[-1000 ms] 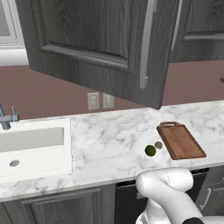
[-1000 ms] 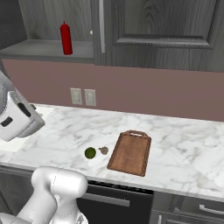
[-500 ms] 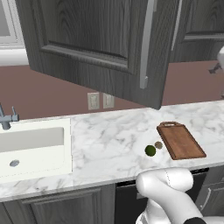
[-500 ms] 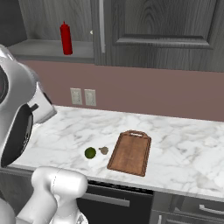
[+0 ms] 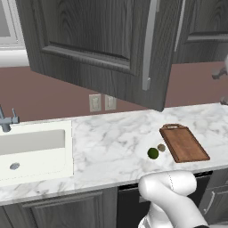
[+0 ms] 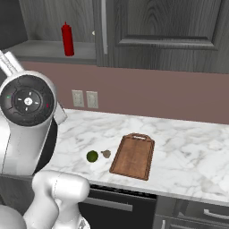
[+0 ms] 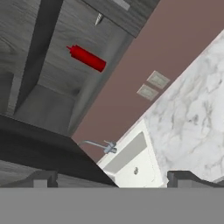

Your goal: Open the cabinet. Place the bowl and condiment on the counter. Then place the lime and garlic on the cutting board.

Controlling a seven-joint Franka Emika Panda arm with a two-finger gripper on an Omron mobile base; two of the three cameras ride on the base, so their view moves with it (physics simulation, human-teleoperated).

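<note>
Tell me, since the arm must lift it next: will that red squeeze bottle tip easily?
Probably. The condiment stands tall and narrow on the cabinet shelf, so a sideways nudge could topple it. Its smooth round body may slip or squash slightly; gripping mid-body seems safest.

Lime (image 5: 152, 153) beside garlic (image 5: 161, 148), near cutting board (image 5: 184, 143)

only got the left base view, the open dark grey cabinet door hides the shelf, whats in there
observer: A small red squeeze bottle stands upright on the lowest shelf of the dark grey wood-grain cabinet.
operator: is the gripper on it
observer: No. In the hand view the gripper is open, with its fingertips wide apart and nothing between them. The bottle is well clear of it.
</note>
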